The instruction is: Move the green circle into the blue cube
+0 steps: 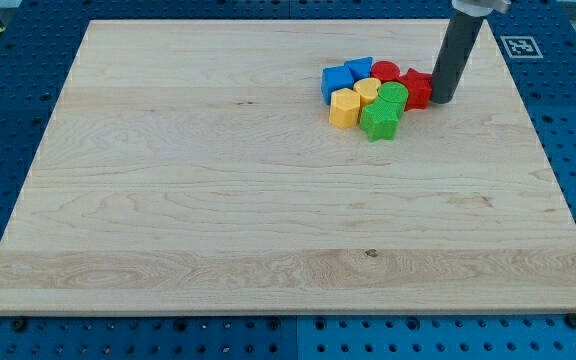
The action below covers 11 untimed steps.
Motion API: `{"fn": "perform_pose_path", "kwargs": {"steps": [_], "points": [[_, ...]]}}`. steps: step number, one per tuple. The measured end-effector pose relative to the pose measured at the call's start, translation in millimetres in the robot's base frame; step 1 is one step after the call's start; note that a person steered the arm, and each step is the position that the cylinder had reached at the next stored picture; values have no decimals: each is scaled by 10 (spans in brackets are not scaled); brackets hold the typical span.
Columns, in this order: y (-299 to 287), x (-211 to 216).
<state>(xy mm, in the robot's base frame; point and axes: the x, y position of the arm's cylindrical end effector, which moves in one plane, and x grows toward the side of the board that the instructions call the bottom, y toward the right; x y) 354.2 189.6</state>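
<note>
The green circle (pixel 392 94) sits in a tight cluster at the view's upper right, with a green star (pixel 379 121) just below it. The blue cube (pixel 337 81) is at the cluster's left end, with a second blue block (pixel 359 68) behind it. Two yellow blocks, one (pixel 344 108) at the lower left and one (pixel 367 91) in the middle, lie between the blue cube and the green circle. Two red blocks, one (pixel 385 71) at the top and one (pixel 417 88) at the right, complete the cluster. My tip (pixel 441 100) stands at the cluster's right edge, touching the right red block.
The wooden board (pixel 168 200) lies on a blue perforated table. A fiducial marker (pixel 518 46) sits off the board at the view's upper right.
</note>
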Motion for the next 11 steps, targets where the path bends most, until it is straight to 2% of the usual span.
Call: {"fn": "perform_pose_path", "kwargs": {"steps": [4, 6, 8, 10, 11], "points": [[257, 0], [129, 215], [-433, 249], [-1192, -41], [-1356, -78]]}}
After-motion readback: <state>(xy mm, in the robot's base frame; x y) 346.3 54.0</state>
